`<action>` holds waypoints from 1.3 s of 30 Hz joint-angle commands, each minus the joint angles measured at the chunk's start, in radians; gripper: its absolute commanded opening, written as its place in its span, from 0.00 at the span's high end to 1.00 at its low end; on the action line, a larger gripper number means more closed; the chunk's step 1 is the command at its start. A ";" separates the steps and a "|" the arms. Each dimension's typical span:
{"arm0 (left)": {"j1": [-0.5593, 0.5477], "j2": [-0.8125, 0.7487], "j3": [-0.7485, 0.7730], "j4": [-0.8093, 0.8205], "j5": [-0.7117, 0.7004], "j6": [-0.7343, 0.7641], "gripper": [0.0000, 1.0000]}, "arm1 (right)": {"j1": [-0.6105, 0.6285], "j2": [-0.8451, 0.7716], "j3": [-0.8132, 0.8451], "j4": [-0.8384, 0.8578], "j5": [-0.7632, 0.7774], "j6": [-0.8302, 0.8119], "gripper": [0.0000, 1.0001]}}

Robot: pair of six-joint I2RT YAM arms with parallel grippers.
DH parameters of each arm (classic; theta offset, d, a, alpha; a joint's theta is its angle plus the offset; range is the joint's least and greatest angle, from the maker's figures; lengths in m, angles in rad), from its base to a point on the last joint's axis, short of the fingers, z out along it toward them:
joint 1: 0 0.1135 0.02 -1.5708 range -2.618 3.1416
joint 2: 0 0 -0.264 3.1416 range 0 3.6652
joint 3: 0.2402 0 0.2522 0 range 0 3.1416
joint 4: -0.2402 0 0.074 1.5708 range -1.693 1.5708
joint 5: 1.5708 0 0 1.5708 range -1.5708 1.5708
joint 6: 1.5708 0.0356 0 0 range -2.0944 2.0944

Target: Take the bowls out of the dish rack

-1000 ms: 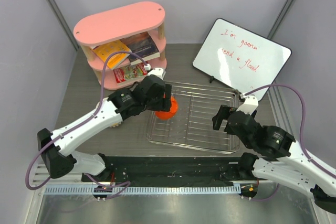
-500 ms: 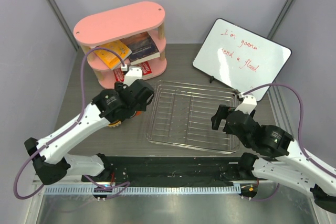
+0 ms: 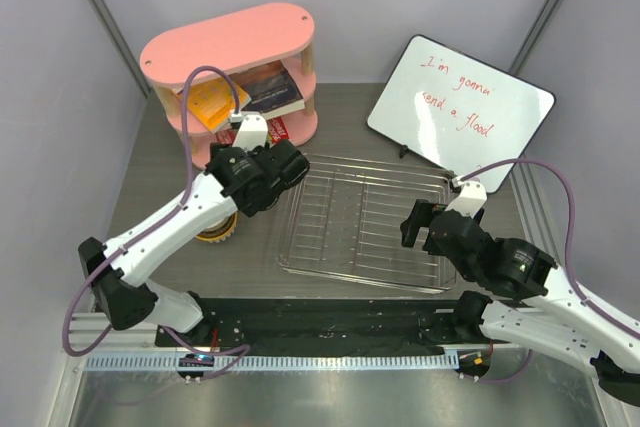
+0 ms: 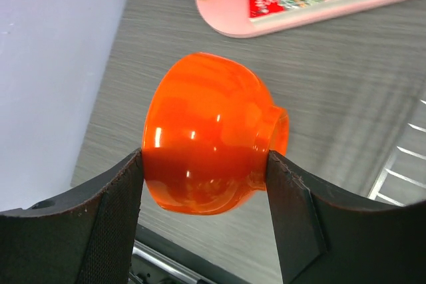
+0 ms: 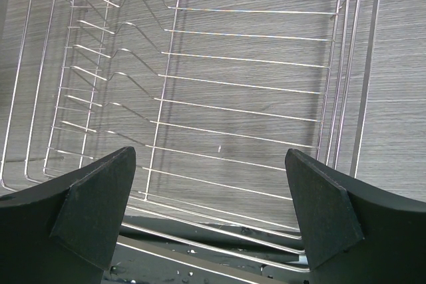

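While the left pincer point(image 4: 205, 159) clamps the orange bowl point(image 4: 200, 118) sideways, turning it upright above the worktop point(image 4: 346, 98) would steady the set-down.

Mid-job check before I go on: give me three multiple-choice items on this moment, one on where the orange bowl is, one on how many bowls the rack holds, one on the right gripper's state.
1. Where is the glossy orange round bowl?
A. lying in the rack
B. between the fingers of the left gripper, over the grey table beside the rack
C. on the pink shelf

2. How many bowls lie in the silver wire dish rack?
A. none
B. one
C. three

3. How is the right gripper?
A. shut on a cream bowl
B. shut on a rack wire
C. open, holding nothing

Answers:
1 B, the left wrist view shows both fingers pressed on it.
2 A, only bare wires show in the top and right wrist views.
3 C, its fingers stand wide apart above the rack.
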 commanded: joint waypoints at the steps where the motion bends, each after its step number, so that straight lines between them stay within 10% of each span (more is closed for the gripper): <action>1: 0.084 0.032 0.040 -0.326 -0.120 -0.090 1.00 | -0.001 -0.001 -0.001 0.039 0.006 -0.013 0.00; 17: 0.192 -0.053 -0.224 -0.326 -0.187 -0.347 1.00 | -0.001 0.005 -0.004 0.050 -0.008 -0.027 0.00; 39: 0.192 0.140 -0.247 -0.326 -0.123 -0.299 1.00 | -0.002 0.003 -0.020 0.063 -0.026 -0.013 0.00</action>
